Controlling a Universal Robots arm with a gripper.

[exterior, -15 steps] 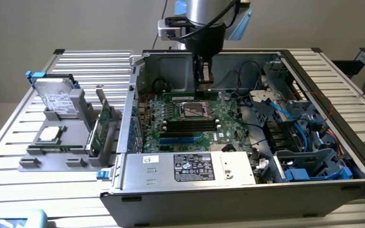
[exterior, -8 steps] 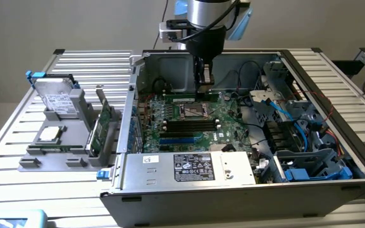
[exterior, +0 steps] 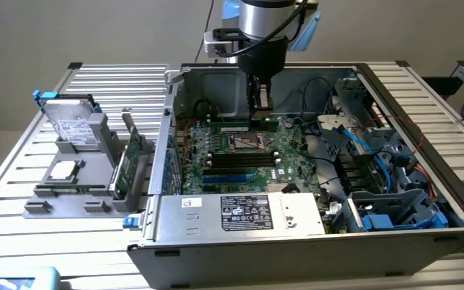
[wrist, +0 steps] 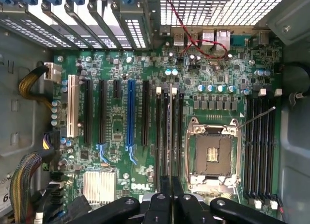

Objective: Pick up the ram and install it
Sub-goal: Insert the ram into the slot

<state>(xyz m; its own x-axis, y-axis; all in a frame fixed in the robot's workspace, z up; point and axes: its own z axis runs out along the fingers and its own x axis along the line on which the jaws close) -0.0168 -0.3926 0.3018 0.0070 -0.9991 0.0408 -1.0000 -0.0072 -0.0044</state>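
The ram (exterior: 234, 128) is a thin green stick held on edge above the motherboard slots beside the CPU socket (exterior: 244, 143), inside the open computer case. From the wrist, the ram (wrist: 167, 136) shows as a narrow strip above the slots beside the CPU socket (wrist: 213, 153). My gripper (exterior: 262, 116) reaches down into the case over the end of the stick nearer the exterior view's right. Its black fingers (wrist: 164, 195) are shut together on top of that end (wrist: 170, 185). They pinch the stick.
More black memory slots (wrist: 259, 146) lie past the socket, and expansion slots (wrist: 131, 112) on the other side. Cables (exterior: 353, 142) and blue drive bays (exterior: 401, 211) crowd the case at the exterior view's right. A grey holder (exterior: 79, 187) outside carries a hard drive (exterior: 75, 127) and a green card (exterior: 131, 158).
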